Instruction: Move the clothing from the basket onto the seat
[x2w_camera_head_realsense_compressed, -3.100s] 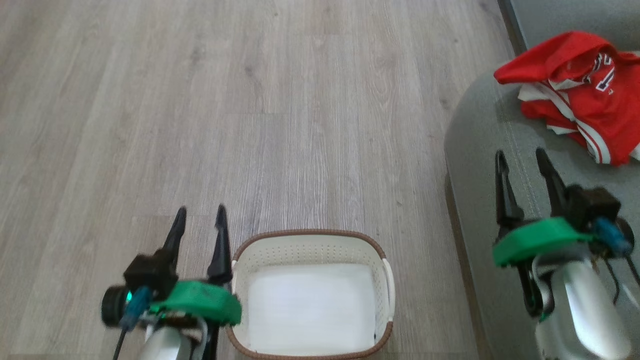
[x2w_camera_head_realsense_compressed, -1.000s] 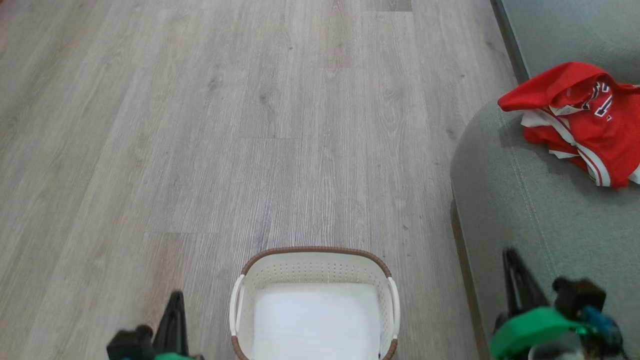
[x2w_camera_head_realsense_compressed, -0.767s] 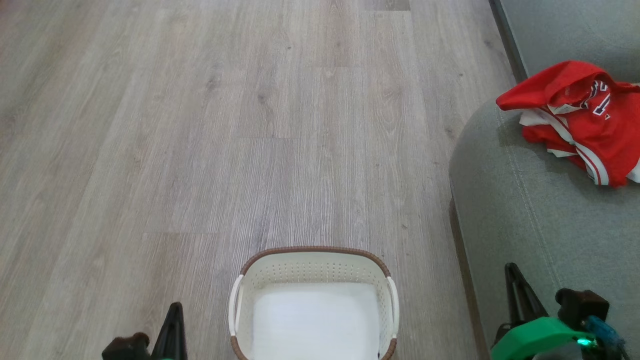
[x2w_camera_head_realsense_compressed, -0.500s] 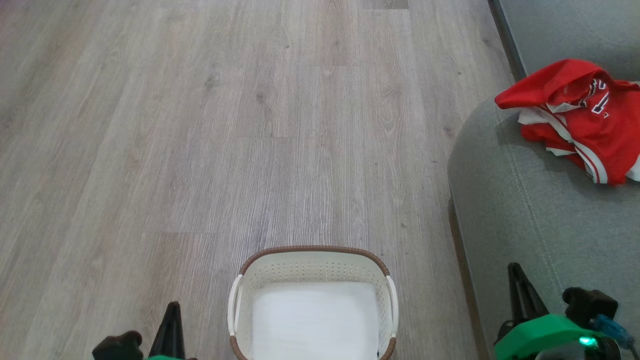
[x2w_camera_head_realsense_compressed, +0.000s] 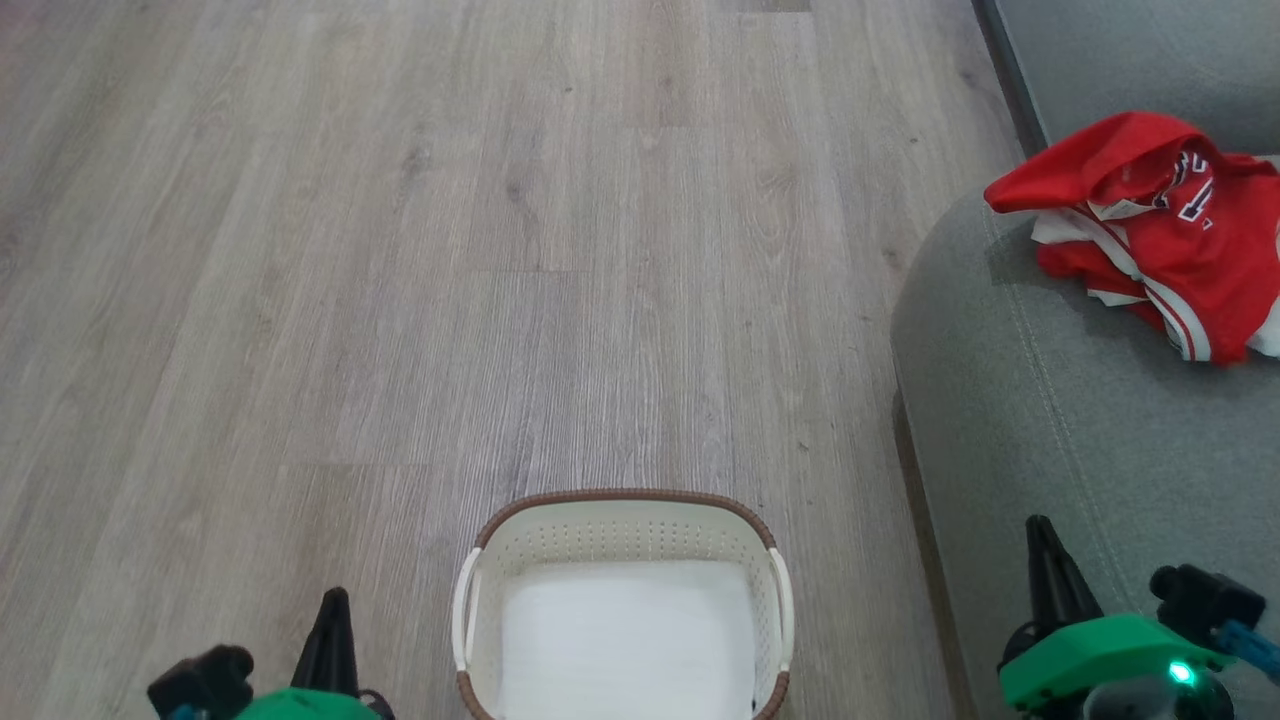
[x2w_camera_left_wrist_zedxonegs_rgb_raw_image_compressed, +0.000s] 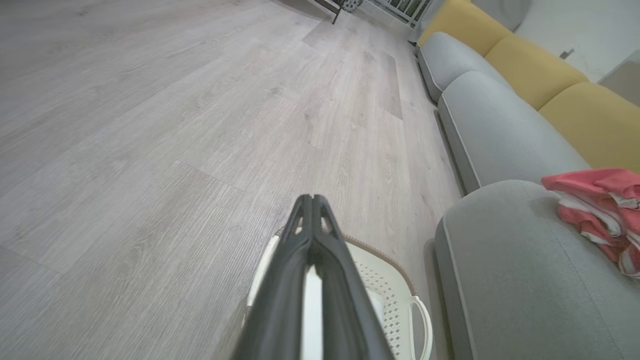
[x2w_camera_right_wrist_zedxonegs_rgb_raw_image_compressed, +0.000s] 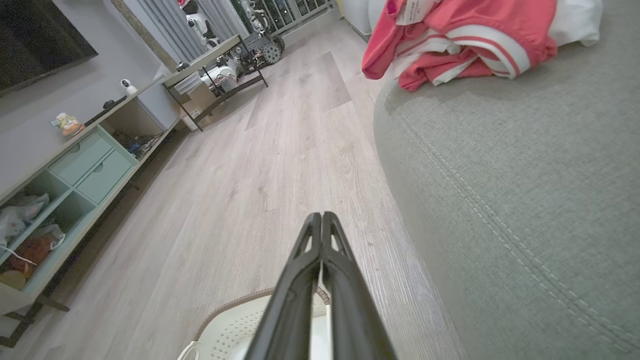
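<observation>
Nearest, logged left hand closed, fingers pressed together, holding nothing, just left of the basket. Logged right hand likewise closed and empty, seen against the near part of the seat. Found basket on the wooden floor between both hands, bare white bottom showing. Farther off, found the clothing heaped on the seat by its rounded corner, well apart from both hands.

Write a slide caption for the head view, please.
Empty basket on the floor; red clothing heaped on the seat.
</observation>
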